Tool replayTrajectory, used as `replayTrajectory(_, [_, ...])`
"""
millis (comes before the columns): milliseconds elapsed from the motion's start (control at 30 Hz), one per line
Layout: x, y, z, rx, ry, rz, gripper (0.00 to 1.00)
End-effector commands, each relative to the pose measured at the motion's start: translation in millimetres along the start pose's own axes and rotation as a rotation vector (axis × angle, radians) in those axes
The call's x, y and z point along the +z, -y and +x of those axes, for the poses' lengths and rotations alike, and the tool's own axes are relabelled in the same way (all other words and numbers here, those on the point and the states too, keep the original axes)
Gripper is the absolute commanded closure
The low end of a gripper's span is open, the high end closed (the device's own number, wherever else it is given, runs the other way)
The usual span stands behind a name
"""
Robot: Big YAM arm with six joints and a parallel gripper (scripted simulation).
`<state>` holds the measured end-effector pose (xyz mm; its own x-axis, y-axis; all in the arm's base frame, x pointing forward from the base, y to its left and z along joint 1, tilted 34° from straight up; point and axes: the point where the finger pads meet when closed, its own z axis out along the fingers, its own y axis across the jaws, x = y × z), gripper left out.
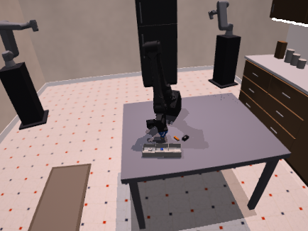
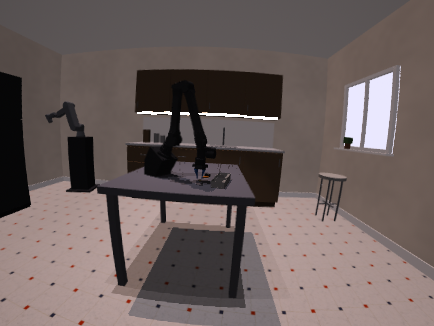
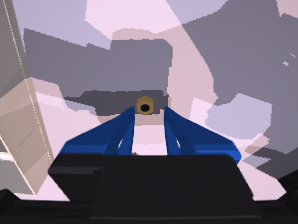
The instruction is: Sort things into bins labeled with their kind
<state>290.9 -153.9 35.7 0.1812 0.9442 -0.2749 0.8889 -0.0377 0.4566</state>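
Brass nut (image 3: 144, 106) lies just beyond my half-open, empty gripper (image 3: 149, 120); two things sit binned (image 1: 162, 153), others remain out.

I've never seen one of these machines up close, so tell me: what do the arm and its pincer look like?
The arm is matt black all over, built of long slim segments joined by rounded joints, rising from a chunky black base. No cables or markings show. The pincer has a broad black body and two bright blue fingers that are flat, wedge-shaped and taper toward their tips.
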Motion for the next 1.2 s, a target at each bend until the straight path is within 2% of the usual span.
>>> replayTrajectory(0, [-9.8, -29, -14, 0.005, 0.032, -0.079, 0.7])
replayTrajectory(67, [-9.5, -30, -15, 0.008, 0.032, -0.077, 0.7])
replayTrajectory(100, [-1.3, -23, -13, 0.004, 0.024, -0.05, 0.7])
replayTrajectory(200, [3.5, -20, -12, 0.005, 0.023, -0.045, 0.7])
replayTrajectory(300, [10.0, -6, -6, 0.002, 0.015, -0.025, 0.7])
replayTrajectory(467, [12.7, -5, -6, 0.003, 0.015, -0.025, 0.7])
replayTrajectory(500, [3.6, -24, -14, 0.01, 0.032, -0.072, 0.7])
replayTrajectory(533, [3.1, -26, -15, 0.011, 0.034, -0.075, 0.7])
replayTrajectory(600, [3.0, -26, -15, 0.01, 0.034, -0.075, 0.7])
replayTrajectory(700, [9.1, -15, -9, 0.004, 0.021, -0.046, 0.7])
replayTrajectory(800, [10.2, -7, -6, 0.003, 0.017, -0.036, 0.7])
replayTrajectory(1033, [8.9, -7, -6, 0.004, 0.019, -0.043, 0.7])
replayTrajectory(1067, [8.3, -11, -5, 0.004, 0.016, -0.041, 0.89])
replayTrajectory(1100, [7.2, -17, -9, 0.006, 0.025, -0.058, 0.89])
replayTrajectory(1133, [7.3, -16, -9, 0.006, 0.025, -0.058, 0.89])
replayTrajectory(1167, [8.3, -11, -5, 0.004, 0.016, -0.041, 0.89])
